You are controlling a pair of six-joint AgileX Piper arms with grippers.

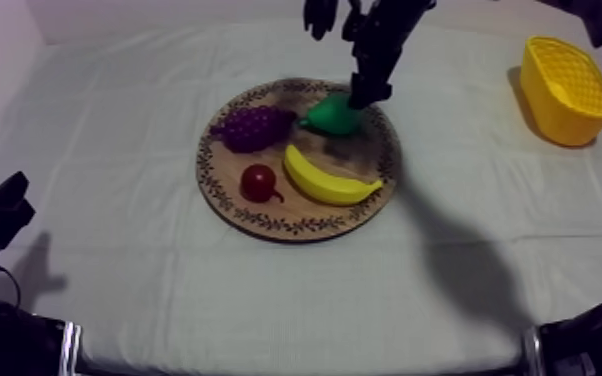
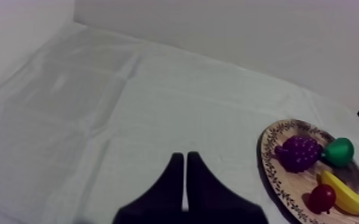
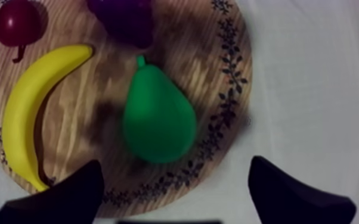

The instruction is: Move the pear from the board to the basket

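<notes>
A green pear [image 1: 331, 116] lies on the round wooden board [image 1: 265, 215], at its far right side. My right gripper [image 1: 369, 97] hangs just above the pear's far end. In the right wrist view its fingers [image 3: 68, 196] stand wide apart, open, with the pear [image 3: 157, 115] between and just beyond them, untouched. The yellow basket [image 1: 565, 88] stands at the far right of the table. My left gripper [image 2: 185, 170] is shut on nothing, its fingers together as a wedge, low at the table's left [image 1: 0, 215].
On the board also lie purple grapes [image 1: 255, 126], a small red fruit [image 1: 258, 182] and a banana [image 1: 327, 180]. Bare cloth lies between board and basket. The table's back edge runs close behind the right arm.
</notes>
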